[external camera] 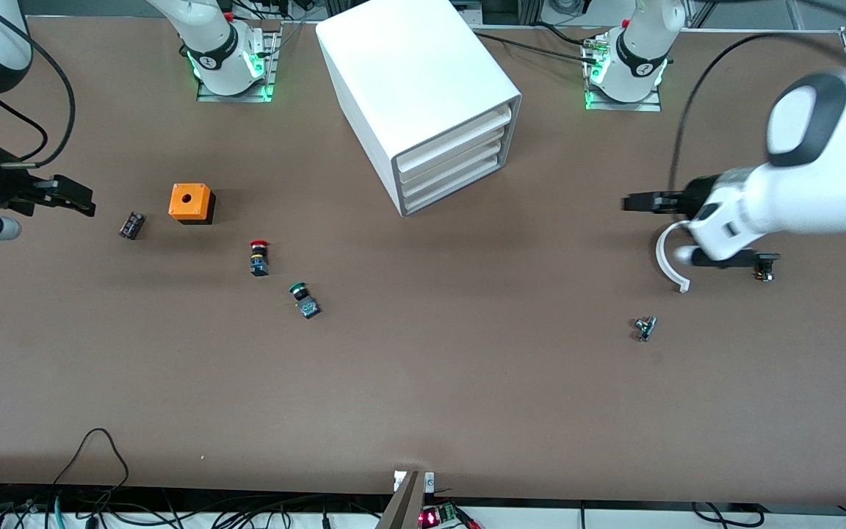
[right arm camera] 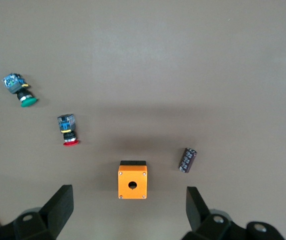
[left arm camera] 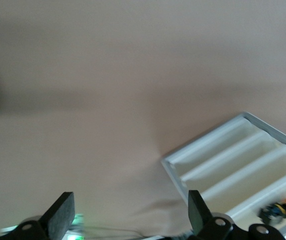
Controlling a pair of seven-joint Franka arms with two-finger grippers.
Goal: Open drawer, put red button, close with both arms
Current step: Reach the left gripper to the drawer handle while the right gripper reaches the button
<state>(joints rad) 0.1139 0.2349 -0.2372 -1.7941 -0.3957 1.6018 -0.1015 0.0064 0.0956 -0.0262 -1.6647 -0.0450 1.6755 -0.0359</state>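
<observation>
The white cabinet (external camera: 423,88) stands between the two arm bases, its stacked drawers (external camera: 456,165) all pushed in; they also show in the left wrist view (left arm camera: 233,160). The red button (external camera: 258,257) lies on the table toward the right arm's end, nearer the front camera than the orange box; it is free in the right wrist view (right arm camera: 68,130). My left gripper (external camera: 632,202) hangs open over the table at the left arm's end, pointing at the cabinet, nothing between its fingers (left arm camera: 128,212). My right gripper (external camera: 85,202) hangs open and empty (right arm camera: 128,210) over the table's right-arm end.
An orange box with a hole (external camera: 191,203) and a black cylinder (external camera: 131,225) lie by the right gripper. A green-capped button (external camera: 304,300) lies beside the red one. A white curved piece (external camera: 669,261) and two small parts (external camera: 644,328) (external camera: 763,273) lie under the left arm.
</observation>
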